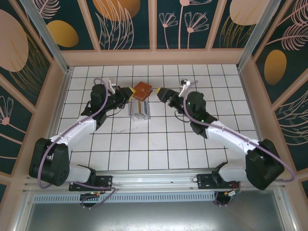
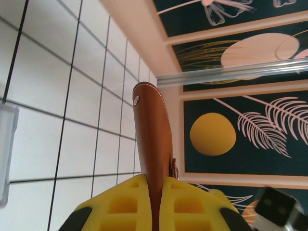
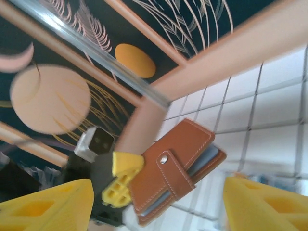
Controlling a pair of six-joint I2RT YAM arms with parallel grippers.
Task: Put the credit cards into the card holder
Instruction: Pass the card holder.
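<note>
The card holder [image 1: 142, 90] is a reddish-brown folding wallet, held above the tiles at the back middle. My left gripper [image 1: 129, 93] is shut on its left edge. In the left wrist view the card holder [image 2: 153, 139] stands edge-on, pinched between the yellow fingers of that gripper [image 2: 155, 185]. In the right wrist view the card holder [image 3: 175, 168] is folded with its snap strap across the front. Blue-grey edges of plastic sleeves [image 3: 204, 161] show between its leaves. My right gripper [image 1: 161, 94] is open just right of the holder and apart from it, with its yellow fingers [image 3: 48, 207] spread wide.
A clear plastic case [image 1: 139, 109] lies on the white tiled floor just below the held holder, and the case's edge [image 2: 6, 154] shows at the left of the left wrist view. The patterned back wall [image 1: 154, 29] stands close behind the grippers.
</note>
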